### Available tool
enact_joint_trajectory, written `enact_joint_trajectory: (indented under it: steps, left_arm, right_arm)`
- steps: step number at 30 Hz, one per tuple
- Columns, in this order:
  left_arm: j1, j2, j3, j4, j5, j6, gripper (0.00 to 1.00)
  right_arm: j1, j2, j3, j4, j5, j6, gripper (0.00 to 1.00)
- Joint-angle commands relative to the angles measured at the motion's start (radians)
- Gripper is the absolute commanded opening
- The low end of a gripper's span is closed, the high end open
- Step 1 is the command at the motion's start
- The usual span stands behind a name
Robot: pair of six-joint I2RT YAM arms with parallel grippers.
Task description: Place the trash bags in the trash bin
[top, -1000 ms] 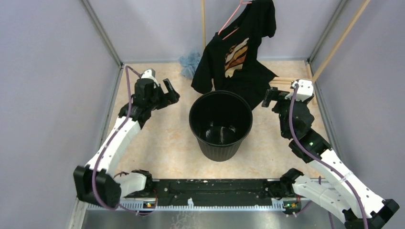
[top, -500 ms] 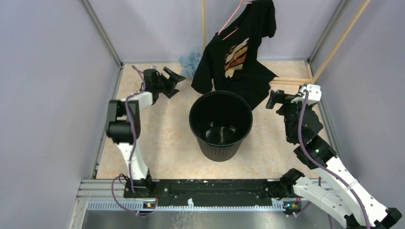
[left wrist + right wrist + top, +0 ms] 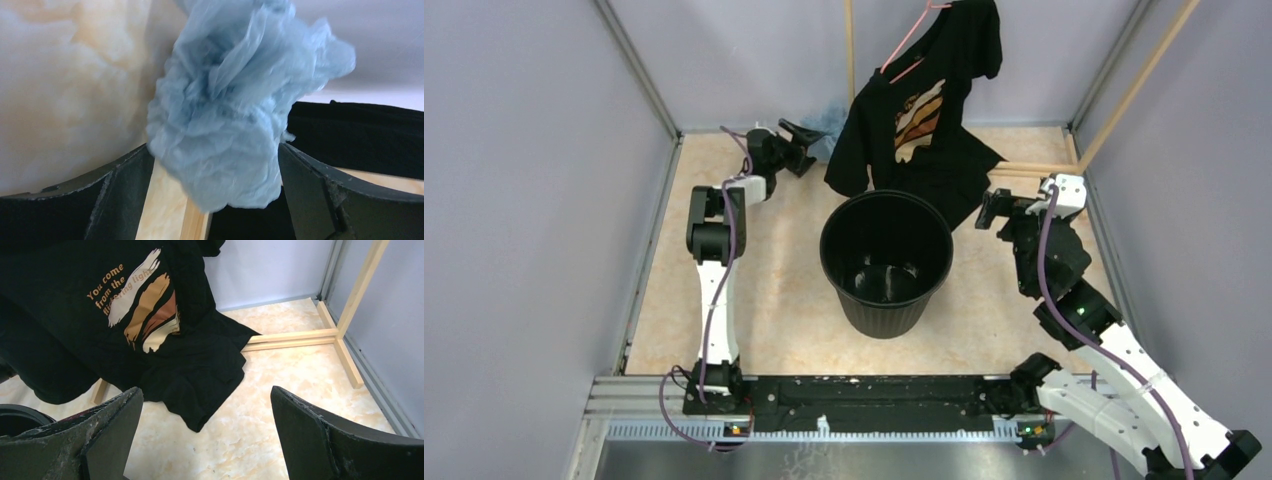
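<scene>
While the bag sits upper-mid frame betw. wide jaws of left pincer, well apart from bin, a shallow pinch could slip off thin film, or snag shirt alongside; right pincer wide, empty.

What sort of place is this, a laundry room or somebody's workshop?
Probably a robot test booth: grey walls box in a marbled tabletop, a left arm and right arm are bolted at its near edge, and a black bin and T-shirt on a pink hanger look staged.
</scene>
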Motion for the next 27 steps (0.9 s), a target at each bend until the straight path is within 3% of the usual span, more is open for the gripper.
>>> enact_joint_trajectory:
  steps: [1,5,8,13,18,22,27]
  left_arm:
    - [-0.013,0.062,0.124,-0.004,-0.035,-0.019,0.59]
    - [-0.007,0.063,0.148,-0.009,0.009,0.000,0.20]
    - [0.015,-0.041,0.027,-0.003,0.034,0.053,0.02]
    - [0.069,-0.416,-0.380,-0.081,0.031,0.256,0.00]
    - [0.132,-0.877,-0.735,-0.263,0.064,0.456,0.00]
    - [0.151,-1.192,-0.826,-0.498,0.123,0.598,0.00]
    - [0.154,-1.521,-0.830,-0.699,0.106,0.715,0.00]
  right_arm:
    - [-0.018,0.002,0.004,0.038,-0.033,0.016,0.99]
    - [-0.020,0.002,0.002,0.035,-0.044,0.014,0.99]
    - [-0.019,0.002,0.003,0.030,-0.050,0.013,0.99]
    - [-0.020,0.004,0.007,0.017,-0.061,0.017,0.99]
    - [-0.020,-0.003,0.026,0.006,-0.111,0.018,0.99]
    - [-0.020,-0.020,0.057,-0.023,-0.211,0.022,0.99]
    - [-0.019,-0.007,0.117,-0.066,-0.373,0.020,0.99]
